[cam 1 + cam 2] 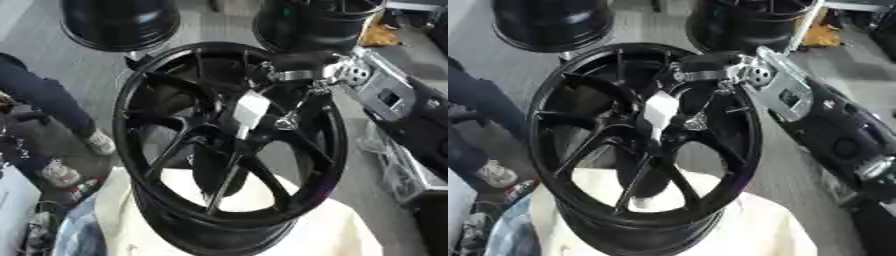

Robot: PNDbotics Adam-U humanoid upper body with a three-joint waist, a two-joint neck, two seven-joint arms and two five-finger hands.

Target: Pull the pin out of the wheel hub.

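at the wheel hub, the right hand's fingers curl around a pale pin.

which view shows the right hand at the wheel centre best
The left eye view: the right hand sits further right over the black wheel, its pale part at the hub clear. The right eye view shows the same hand further left, less distinct. Whether its fingers are curled is unclear in both.
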